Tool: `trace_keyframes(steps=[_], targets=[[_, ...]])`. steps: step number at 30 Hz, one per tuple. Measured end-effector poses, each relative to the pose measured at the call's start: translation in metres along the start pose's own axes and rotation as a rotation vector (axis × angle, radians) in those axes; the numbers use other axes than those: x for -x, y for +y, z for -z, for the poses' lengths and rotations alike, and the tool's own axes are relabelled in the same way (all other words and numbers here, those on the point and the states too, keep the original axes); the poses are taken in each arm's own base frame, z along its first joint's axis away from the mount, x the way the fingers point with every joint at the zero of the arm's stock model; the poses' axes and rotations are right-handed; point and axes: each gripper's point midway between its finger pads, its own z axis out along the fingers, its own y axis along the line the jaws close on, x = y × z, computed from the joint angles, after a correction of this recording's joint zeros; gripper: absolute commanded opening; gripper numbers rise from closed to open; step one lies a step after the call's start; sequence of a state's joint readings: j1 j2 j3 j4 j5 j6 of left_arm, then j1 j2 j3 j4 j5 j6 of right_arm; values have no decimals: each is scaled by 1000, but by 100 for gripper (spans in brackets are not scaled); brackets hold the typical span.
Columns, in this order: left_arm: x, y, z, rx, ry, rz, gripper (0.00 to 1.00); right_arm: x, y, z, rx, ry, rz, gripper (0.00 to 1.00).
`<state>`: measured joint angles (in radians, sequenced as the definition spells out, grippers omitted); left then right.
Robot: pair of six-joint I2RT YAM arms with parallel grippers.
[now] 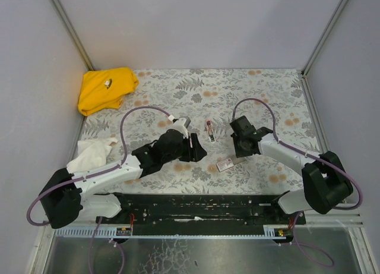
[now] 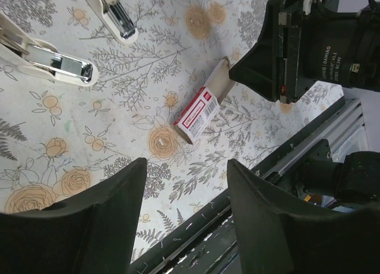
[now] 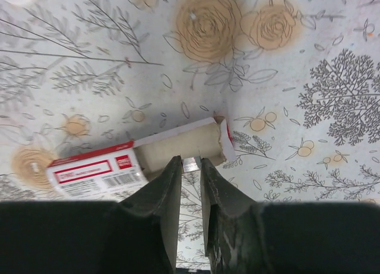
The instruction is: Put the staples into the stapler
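Note:
The stapler (image 1: 210,130) is tiny, pale pink and white, and lies on the floral table between the arms. In the left wrist view it lies opened (image 2: 56,59), with the metal channel showing. The red-and-white labelled box (image 3: 95,170) lies flat with its tan tray (image 3: 178,144) pulled out; it also shows in the top view (image 1: 225,164). My right gripper (image 3: 191,164) is shut on a short silvery strip of staples (image 3: 191,163) just above the tray's edge. My left gripper (image 2: 185,167) is open and empty, left of the box.
A yellow cloth (image 1: 107,88) lies at the back left and a white cloth (image 1: 92,152) at the left edge. A black rail (image 1: 196,205) with loose staples on it runs along the near edge. Grey walls enclose the table.

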<state>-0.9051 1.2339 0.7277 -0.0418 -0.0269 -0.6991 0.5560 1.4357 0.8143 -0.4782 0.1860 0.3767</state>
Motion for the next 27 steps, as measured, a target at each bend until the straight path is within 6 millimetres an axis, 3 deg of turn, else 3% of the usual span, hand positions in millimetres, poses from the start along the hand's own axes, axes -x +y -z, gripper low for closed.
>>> trace_keyframes(steps=[5, 9, 13, 21, 27], targets=[[19, 5, 12, 4, -48, 21, 55, 20, 9, 12, 40, -50, -16, 23], [35, 19, 25, 33, -81, 34, 55, 36, 15, 11, 45, -63, -30, 23], [55, 35, 41, 81, -101, 31, 55, 56, 26, -3, 45, -64, -45, 24], [127, 62, 83, 161, -213, -21, 58, 73, 43, -49, 23, -5, -55, 24], [131, 83, 91, 220, -203, -64, 58, 76, 45, -57, 14, 14, -57, 30]])
